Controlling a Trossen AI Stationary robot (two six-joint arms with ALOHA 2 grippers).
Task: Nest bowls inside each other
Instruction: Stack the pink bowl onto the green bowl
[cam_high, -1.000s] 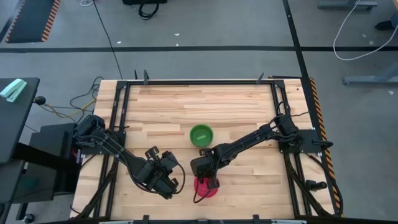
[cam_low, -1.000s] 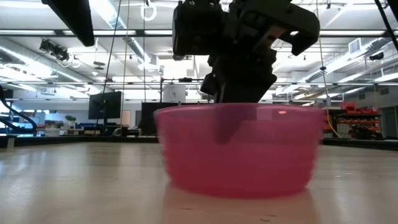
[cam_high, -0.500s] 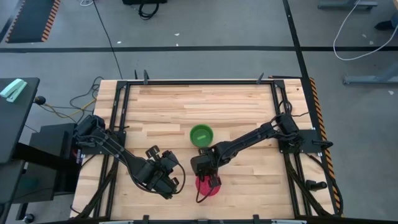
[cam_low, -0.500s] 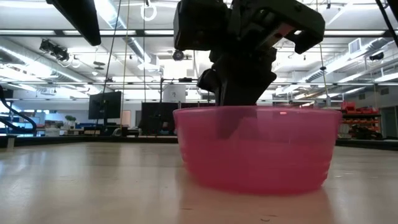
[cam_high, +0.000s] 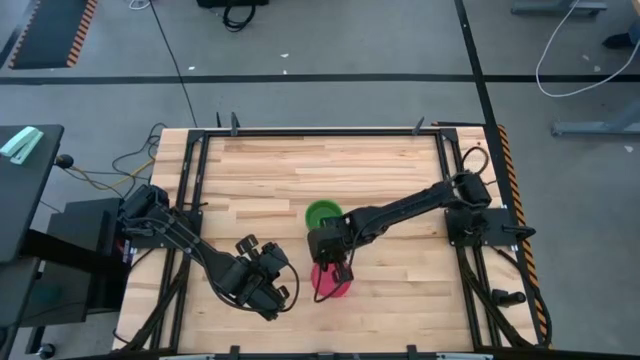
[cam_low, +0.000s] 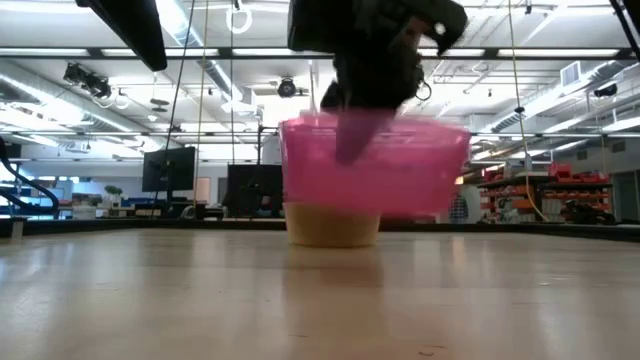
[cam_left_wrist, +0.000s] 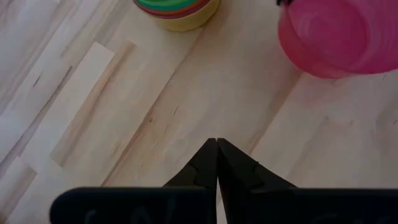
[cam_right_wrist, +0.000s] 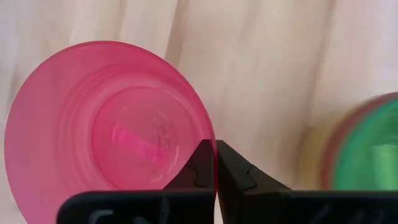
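Note:
A magenta-pink bowl (cam_high: 332, 282) hangs off the table in my right gripper (cam_high: 335, 262), which is shut on it; the low view shows the pink bowl (cam_low: 375, 165) in the air. Behind it stands a stack of nested bowls (cam_high: 322, 212), green inside and yellow outside, resting on its base (cam_low: 333, 225). The left wrist view shows the stack (cam_left_wrist: 176, 9) and the pink bowl (cam_left_wrist: 339, 37). My left gripper (cam_left_wrist: 216, 149) is shut and empty, left of the pink bowl near the table's near edge. My right gripper pinches the pink bowl's rim (cam_right_wrist: 208, 132) between its two fingers (cam_right_wrist: 200, 163), one inside the bowl and one outside. The fingers come from above, pointing down. The bowl is lifted clear of the table, mouth up and roughly level (cam_low: 375, 165).
Bare wooden tabletop (cam_high: 260, 170) stretches left of and beyond the stack. A dark metal frame (cam_high: 320, 131) runs around the table. My left arm (cam_high: 200, 255) lies over the near left part.
My right gripper has risen and moved toward the table's far edge, closer to the green stack. The pink bowl, which stood on the table and slid a little, is now lifted clear and sits in front of the stack in the low view.

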